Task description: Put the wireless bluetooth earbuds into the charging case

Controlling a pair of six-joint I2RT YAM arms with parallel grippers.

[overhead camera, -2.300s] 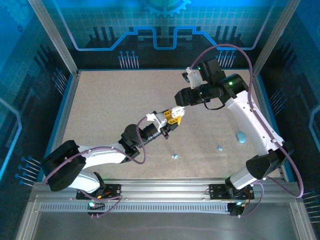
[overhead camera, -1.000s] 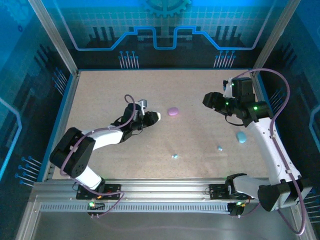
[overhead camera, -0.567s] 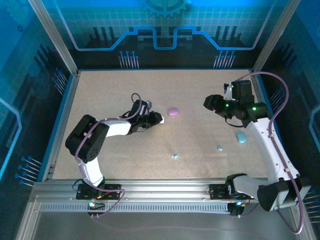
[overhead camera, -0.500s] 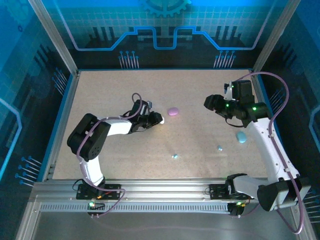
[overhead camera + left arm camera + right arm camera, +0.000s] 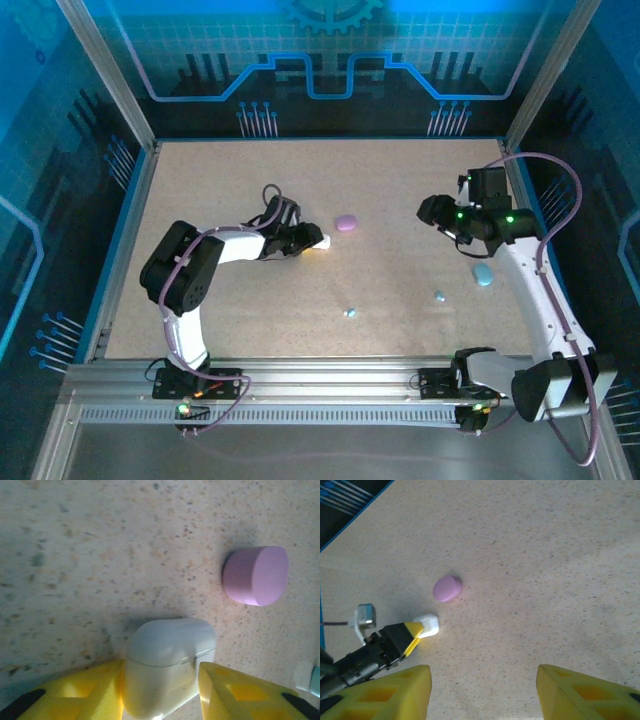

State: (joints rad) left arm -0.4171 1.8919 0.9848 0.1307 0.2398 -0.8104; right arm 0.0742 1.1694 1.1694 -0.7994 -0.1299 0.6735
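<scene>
A speckled beige worktop (image 5: 230, 190) fills a blue-lit enclosure with printed panels behind it. Our left hand (image 5: 161, 669) lies low over it, and its yellow fingers (image 5: 85, 692) flank a white charging case (image 5: 170, 647), one on each side and close against it. We cannot tell whether they grip it or merely stand beside it. The white case rests on the surface with its lid shut. Just beyond it, apart from it, lies a purple charging case (image 5: 256, 575), also shut. Our right hand (image 5: 482, 680) hangs over the right part of the worktop, released, with its fingers wide and nothing between them. Near the right edge lies a light blue charging case (image 5: 483, 274). Well to the left of that case lies the right earbud (image 5: 439, 296). The middle earbud (image 5: 350, 313) sits toward the near edge. Both earbuds are tiny, bluish, loose on the surface and well apart from either hand.
</scene>
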